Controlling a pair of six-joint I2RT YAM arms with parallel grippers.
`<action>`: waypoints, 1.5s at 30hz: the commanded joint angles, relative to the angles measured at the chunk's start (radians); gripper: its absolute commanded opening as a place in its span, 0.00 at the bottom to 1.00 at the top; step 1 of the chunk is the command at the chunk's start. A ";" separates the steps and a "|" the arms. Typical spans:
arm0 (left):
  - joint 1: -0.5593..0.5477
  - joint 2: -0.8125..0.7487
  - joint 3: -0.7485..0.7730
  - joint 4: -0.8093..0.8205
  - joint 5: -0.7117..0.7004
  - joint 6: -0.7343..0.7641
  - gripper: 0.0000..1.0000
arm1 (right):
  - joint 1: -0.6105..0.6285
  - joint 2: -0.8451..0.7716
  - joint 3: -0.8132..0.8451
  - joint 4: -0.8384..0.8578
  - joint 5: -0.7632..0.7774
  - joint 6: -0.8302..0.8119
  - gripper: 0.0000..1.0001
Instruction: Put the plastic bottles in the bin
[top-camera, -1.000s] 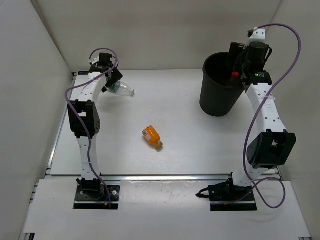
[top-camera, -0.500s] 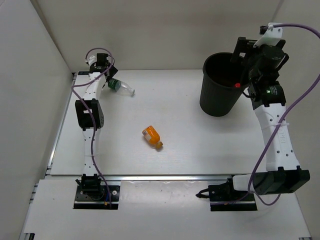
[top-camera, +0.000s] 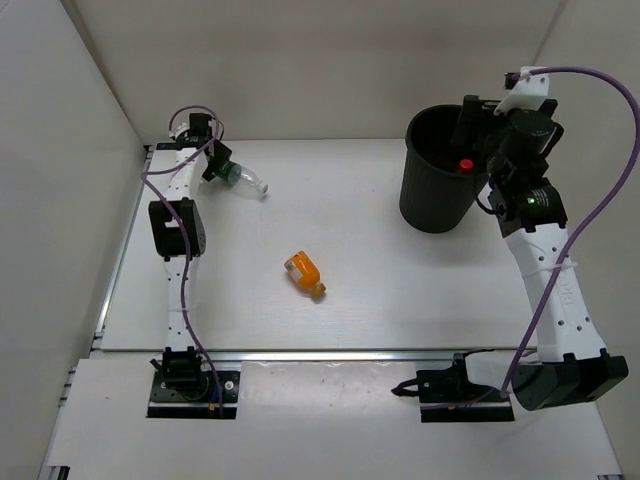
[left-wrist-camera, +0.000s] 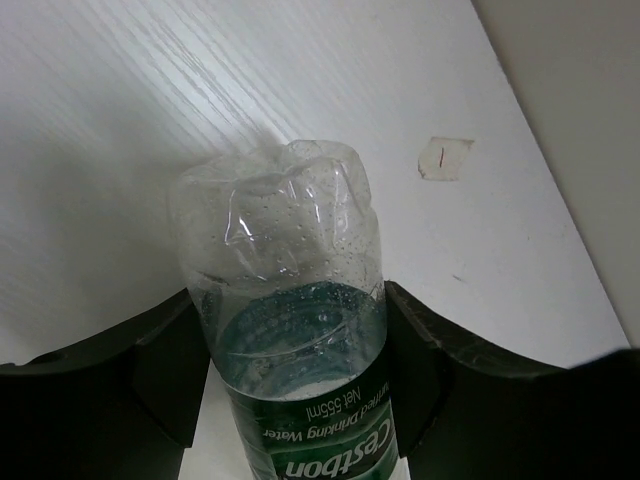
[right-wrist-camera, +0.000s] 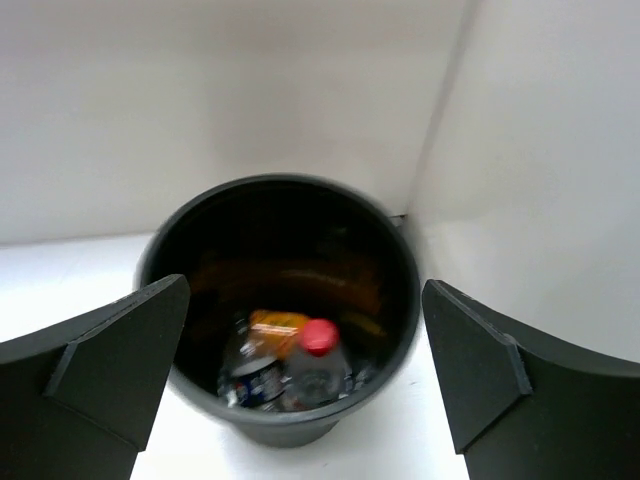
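Observation:
A clear bottle with a green label (left-wrist-camera: 300, 330) lies on the table at the far left (top-camera: 243, 180). My left gripper (left-wrist-camera: 290, 360) has a finger pressed against each side of it, over the label. A squat orange bottle (top-camera: 304, 275) lies alone mid-table. My right gripper (right-wrist-camera: 305, 300) hangs open and empty above the black bin (right-wrist-camera: 290, 425), over its right rim in the top view (top-camera: 480, 135). Inside the bin lie a clear bottle with a red cap (right-wrist-camera: 318, 355) and a dark-labelled bottle (right-wrist-camera: 250, 378). The red cap (top-camera: 465, 163) also shows from above.
The bin (top-camera: 425, 205) stands at the table's far right, close to the back and right walls. A small taped mark (left-wrist-camera: 443, 157) is on the table beyond the green-label bottle. The left wall runs close beside the left arm.
The left gripper's fingers have closed in on the green-label bottle. The right wrist has shifted a little above the bin and stayed open.

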 joint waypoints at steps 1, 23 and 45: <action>-0.015 -0.031 0.064 -0.068 0.043 0.014 0.56 | 0.064 0.008 0.057 -0.049 -0.063 -0.012 0.99; -0.477 -1.479 -1.530 0.858 0.350 0.207 0.55 | 0.305 0.034 -0.618 0.722 -1.263 0.767 0.99; -0.528 -1.508 -1.631 1.047 0.669 0.152 0.56 | 0.449 0.204 -0.600 0.905 -1.265 0.821 0.99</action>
